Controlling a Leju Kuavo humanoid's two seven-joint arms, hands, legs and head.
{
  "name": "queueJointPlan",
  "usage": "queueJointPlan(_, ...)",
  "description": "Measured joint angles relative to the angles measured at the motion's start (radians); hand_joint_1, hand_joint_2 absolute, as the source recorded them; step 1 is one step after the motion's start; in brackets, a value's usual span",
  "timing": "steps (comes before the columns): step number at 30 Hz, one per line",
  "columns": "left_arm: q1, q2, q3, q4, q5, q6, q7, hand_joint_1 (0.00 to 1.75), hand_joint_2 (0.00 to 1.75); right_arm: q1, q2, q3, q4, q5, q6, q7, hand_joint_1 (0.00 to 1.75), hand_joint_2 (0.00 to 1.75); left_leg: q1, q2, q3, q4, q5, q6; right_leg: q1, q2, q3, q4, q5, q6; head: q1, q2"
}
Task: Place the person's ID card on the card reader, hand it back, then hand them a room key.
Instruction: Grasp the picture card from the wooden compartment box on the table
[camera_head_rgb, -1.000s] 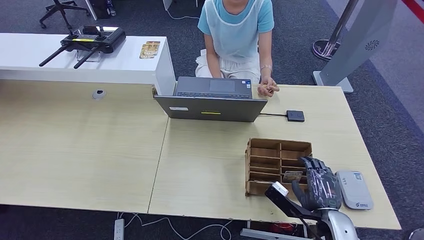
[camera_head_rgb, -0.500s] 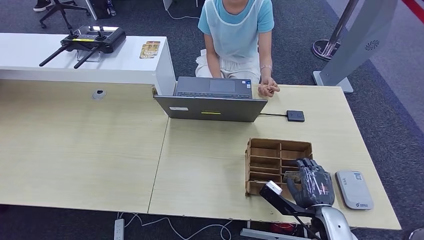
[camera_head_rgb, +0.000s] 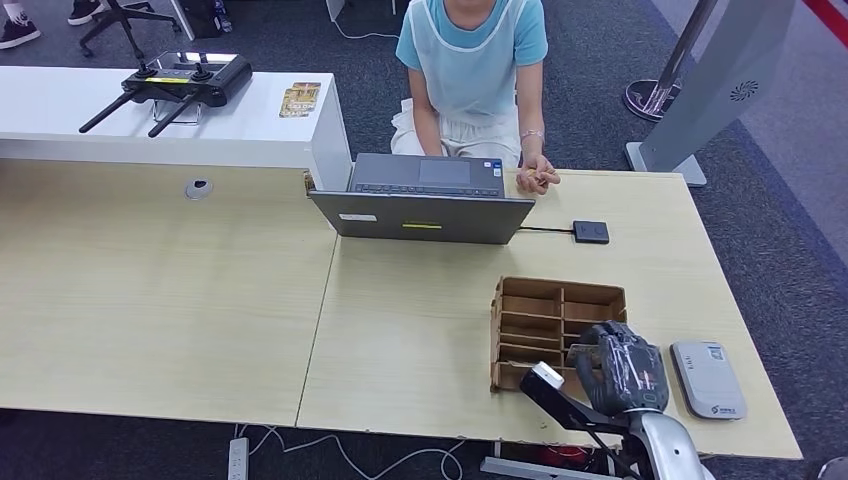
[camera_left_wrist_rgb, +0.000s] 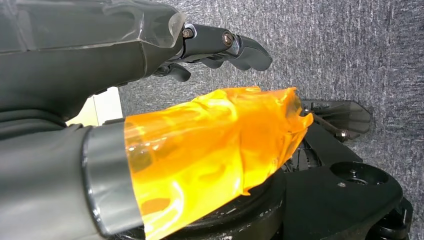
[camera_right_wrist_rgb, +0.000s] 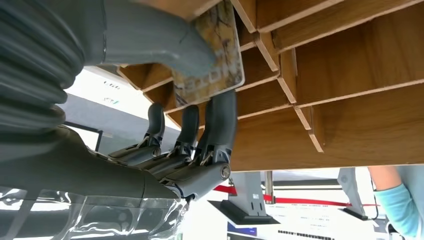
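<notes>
Room key, a tan marbled plastic card with rounded corners (camera_right_wrist_rgb: 212, 55), is pinched in the right robot hand (camera_head_rgb: 620, 367): the thick grey thumb (camera_right_wrist_rgb: 150, 40) presses on one face and the dark fingers (camera_right_wrist_rgb: 220, 120) back the other, right at the brown wooden divided organiser box (camera_head_rgb: 555, 325). From the wrist camera the card sits against the box's slotted compartments, though which slot it belongs to can't be made out. In the head view the right robot hand is curled over the near right corner of that box, close to the front edge of the pale wood bench (camera_head_rgb: 200, 300).

Just beside the hand lies the flat light-grey card reader (camera_head_rgb: 708, 379), not touching the box. Further back a grey open laptop (camera_head_rgb: 425, 200) faces the person in a light blue top (camera_head_rgb: 472, 50), whose hand (camera_head_rgb: 535, 177) rests on the bench edge next to it. A small black square device (camera_head_rgb: 591, 232) on a cable sits near the laptop.

The left robot hand (camera_left_wrist_rgb: 150, 100) hangs over grey carpet (camera_left_wrist_rgb: 350, 50), thumb wrapped in orange film (camera_left_wrist_rgb: 210, 150), dark fingers (camera_left_wrist_rgb: 225, 47) apart and holding nothing
</notes>
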Motion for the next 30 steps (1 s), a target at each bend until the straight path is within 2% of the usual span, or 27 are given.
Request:
queueJointPlan(22, 0.001, 0.0, 0.001, 0.0, -0.004, 0.002, 0.004, 0.0, 0.0, 0.003, 0.0, -0.002, -0.008, -0.019, -0.007, 0.013, 1.36, 1.75, 0.0, 0.0, 0.001, 0.0, 0.0, 0.0, 0.0, 0.0, 0.001, 0.0, 0.0, 0.0, 0.0, 0.0)
queueJointPlan(30, 0.001, 0.0, 0.003, 0.0, -0.004, 0.003, -0.002, 0.0, 0.0, 0.021, 0.0, -0.02, -0.03, -0.149, -0.016, -0.062, 1.44, 1.75, 0.0, 0.001, 0.001, 0.0, 0.0, 0.0, 0.0, 0.001, 0.0, 0.0, 0.0, 0.0, 0.0, 0.0)
